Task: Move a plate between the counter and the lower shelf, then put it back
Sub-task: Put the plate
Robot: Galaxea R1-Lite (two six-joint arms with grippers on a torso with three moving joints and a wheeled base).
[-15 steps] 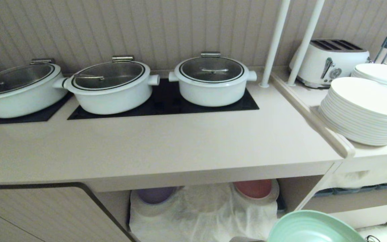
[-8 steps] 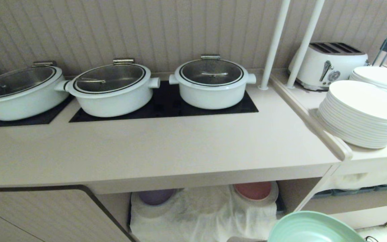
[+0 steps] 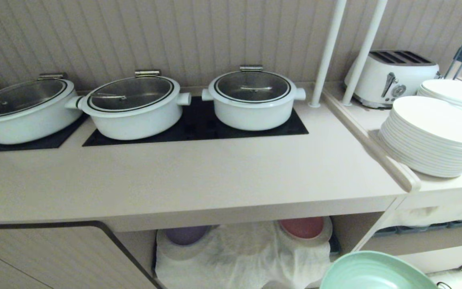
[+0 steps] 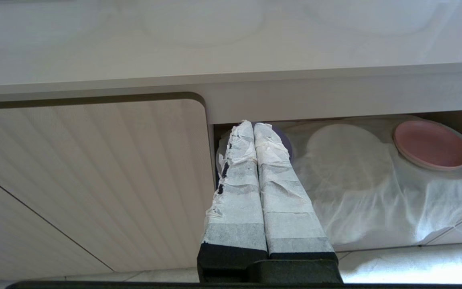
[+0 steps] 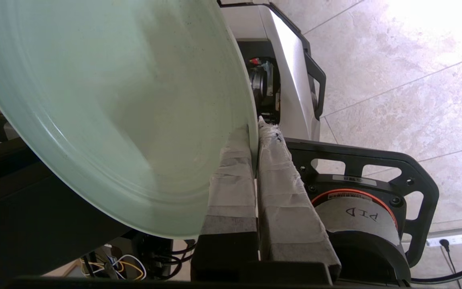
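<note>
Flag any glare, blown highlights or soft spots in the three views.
Head view: even light, faint sheen on the counter; the plate is cropped by the frame edge. Left wrist view: floor strip blown out beside the shut left pincer. Right wrist view: floor tiles overexposed at top; plate surface close and soft.

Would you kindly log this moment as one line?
right gripper: shut on plate rim | plate: below counter | left gripper: shut, idle

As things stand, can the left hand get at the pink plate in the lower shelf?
Probably yes. The left hand, shut and empty, points at the shelf opening, and the pink plate sits uncovered on the white cloth. It must shift sideways, though, since it aims nearer the purple plate.
</note>
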